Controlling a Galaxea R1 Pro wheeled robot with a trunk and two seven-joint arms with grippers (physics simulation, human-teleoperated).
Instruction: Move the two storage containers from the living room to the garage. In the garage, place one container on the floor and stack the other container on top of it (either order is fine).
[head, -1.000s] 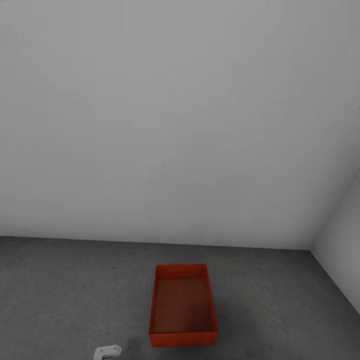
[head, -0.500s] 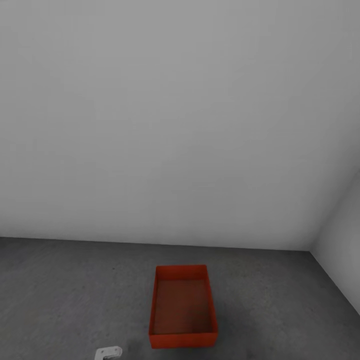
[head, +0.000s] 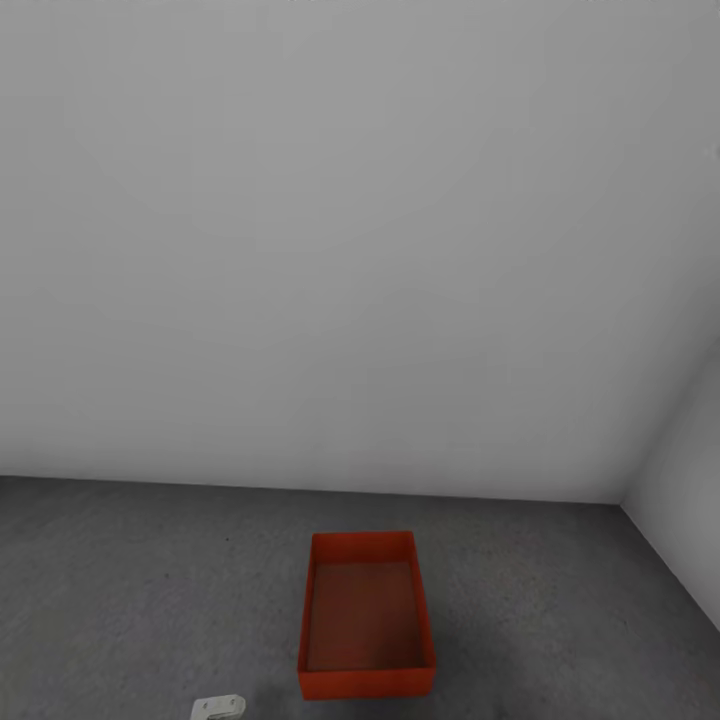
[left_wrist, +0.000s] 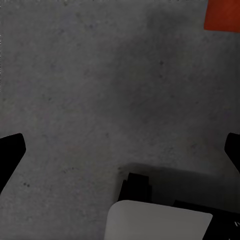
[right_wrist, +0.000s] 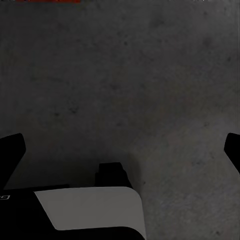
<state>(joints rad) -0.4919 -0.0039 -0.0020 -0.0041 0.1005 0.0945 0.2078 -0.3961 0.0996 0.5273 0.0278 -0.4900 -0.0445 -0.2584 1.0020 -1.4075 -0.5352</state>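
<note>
So there's one orange bin (head: 366, 615) sitting flat on the grey concrete floor (head: 130, 590) near the corner of the plain walls (head: 350, 250), open side up and looks empty. Both the left gripper (left_wrist: 120, 150) and right gripper (right_wrist: 120, 147) hang over bare floor with jaws spread wide, holding nothing. That little white bit (head: 218, 708) at the bottom of the head view is probably part of the left arm, hard to say.

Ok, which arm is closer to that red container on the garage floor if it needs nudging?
Left, probably: the left gripper, open, views a bigger corner of the container; the right gripper, also open, catches just a sliver.
</note>
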